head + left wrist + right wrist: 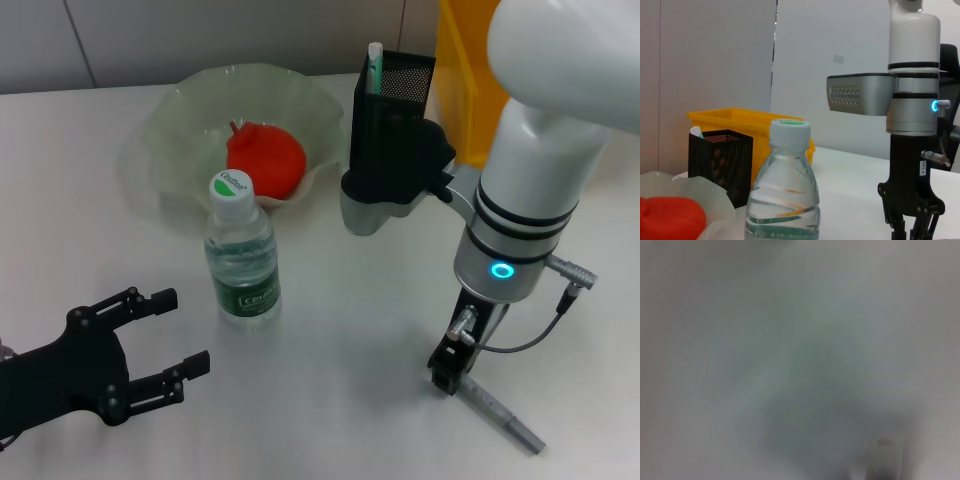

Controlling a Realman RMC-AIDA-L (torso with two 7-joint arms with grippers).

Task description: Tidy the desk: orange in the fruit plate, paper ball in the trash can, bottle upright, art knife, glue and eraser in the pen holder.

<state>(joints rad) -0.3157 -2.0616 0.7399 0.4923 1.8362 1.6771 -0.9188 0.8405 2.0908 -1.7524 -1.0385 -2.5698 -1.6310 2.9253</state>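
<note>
orange fruit (pixel 265 160): lying in translucent pale-green wavy plate (pixel 180 120) | clear plastic bottle, white-green cap (pixel 242 262): upright before plate | black mesh pen holder (pixel 398 105): upright | grey art knife (pixel 503 418): held in right gripper

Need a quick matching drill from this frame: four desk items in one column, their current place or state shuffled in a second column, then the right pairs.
Items:
1. orange
2. bottle
3. art knife
4. left gripper

States:
A. held in the right gripper
B. open, holding nothing
C. in the fruit plate
D. standing upright, capped

Pairs: 1-C, 2-D, 3-A, 4-B
</note>
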